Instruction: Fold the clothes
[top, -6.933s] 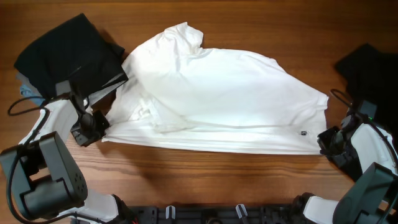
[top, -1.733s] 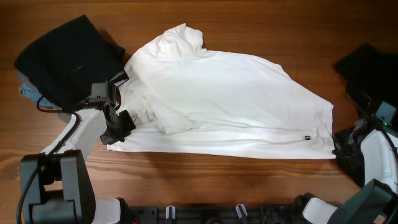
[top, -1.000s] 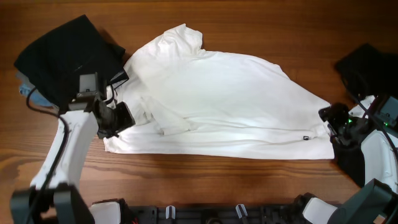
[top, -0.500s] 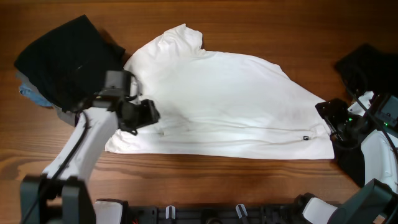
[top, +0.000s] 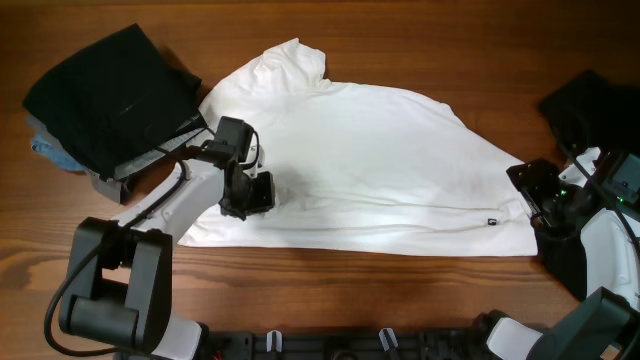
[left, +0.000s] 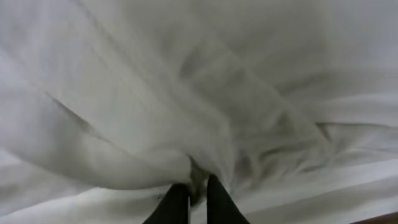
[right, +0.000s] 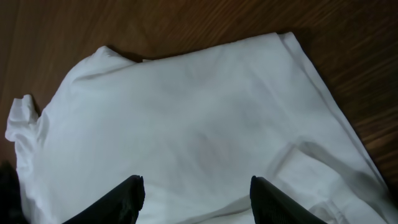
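Observation:
The white T-shirt (top: 370, 160) lies spread across the table, with its small black hem tag (top: 490, 222) near the right front corner. My left gripper (top: 250, 193) is over the shirt's left part; in the left wrist view its fingers (left: 198, 198) are shut on a fold of white cloth (left: 205, 124). My right gripper (top: 528, 190) is open and empty at the shirt's right edge; the right wrist view shows its fingers (right: 196, 196) wide apart above the white shirt (right: 186, 124). A loose black garment (top: 110, 95) lies at the back left.
Under the black garment are grey and blue clothes (top: 55, 150). Another dark cloth (top: 590, 110) lies at the right edge of the table. Bare wooden table (top: 450, 50) shows behind the shirt and along the front edge (top: 330, 290).
My left gripper has moved right from the shirt's left edge onto the shirt, carrying the folded sleeve cloth inward. My right gripper rose from the right hem corner and has stayed put since.

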